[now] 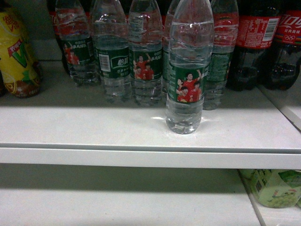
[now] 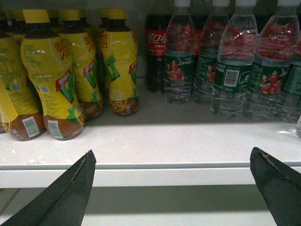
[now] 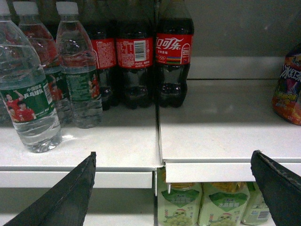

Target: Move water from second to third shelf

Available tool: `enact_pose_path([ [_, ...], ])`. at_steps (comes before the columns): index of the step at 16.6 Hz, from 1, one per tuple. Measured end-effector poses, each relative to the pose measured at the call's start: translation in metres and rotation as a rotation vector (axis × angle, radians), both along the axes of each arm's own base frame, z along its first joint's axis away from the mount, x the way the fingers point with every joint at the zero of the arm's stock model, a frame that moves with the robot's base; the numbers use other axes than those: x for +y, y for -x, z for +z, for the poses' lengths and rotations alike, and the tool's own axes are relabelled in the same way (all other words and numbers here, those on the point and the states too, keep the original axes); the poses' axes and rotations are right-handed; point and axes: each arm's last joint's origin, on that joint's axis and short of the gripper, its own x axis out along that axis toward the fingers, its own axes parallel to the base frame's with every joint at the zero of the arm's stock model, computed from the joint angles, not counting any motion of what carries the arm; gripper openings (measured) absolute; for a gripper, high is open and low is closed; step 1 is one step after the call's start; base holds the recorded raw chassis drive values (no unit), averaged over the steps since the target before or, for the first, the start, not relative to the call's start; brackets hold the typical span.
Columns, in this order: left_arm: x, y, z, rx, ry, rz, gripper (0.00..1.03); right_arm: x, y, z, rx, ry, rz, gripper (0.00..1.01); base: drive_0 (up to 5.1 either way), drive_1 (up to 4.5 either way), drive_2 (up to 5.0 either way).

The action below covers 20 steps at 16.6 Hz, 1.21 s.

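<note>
White metal shelf, dim store lighting. Item: clear ribbed plastic water bottle with dark green label, upright, alone near the front edge, ahead of a row of matching bottles; dark cola bottles at right. Handling, judged: full, moderately heavy, thin-walled, slippery; take at the labelled waist. Left gripper and right gripper: jaws spread, empty.

Head view cuts the front water bottle off above its shoulder, cap unseen. Ahead-left of the right gripper, that bottle loses its top to the frame. Ahead-right, an iced tea bottle is half cropped, print partly readable. Left gripper: only fingertip ends visible.
</note>
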Motion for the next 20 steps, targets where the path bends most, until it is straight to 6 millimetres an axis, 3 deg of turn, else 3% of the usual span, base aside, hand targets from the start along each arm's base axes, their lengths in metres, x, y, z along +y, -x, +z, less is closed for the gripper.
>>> enact_pose_path([
  [19,0.0,0.0,0.0,0.0,0.0,0.0,0.98,0.0,0.0,0.0,0.0,0.0,0.0,0.98,0.0,0.0,0.0],
  [20,0.0,0.0,0.0,0.0,0.0,0.0,0.98,-0.001,-0.0008,-0.0033,0.069,-0.051,0.02,0.98,0.0,0.0,0.0],
])
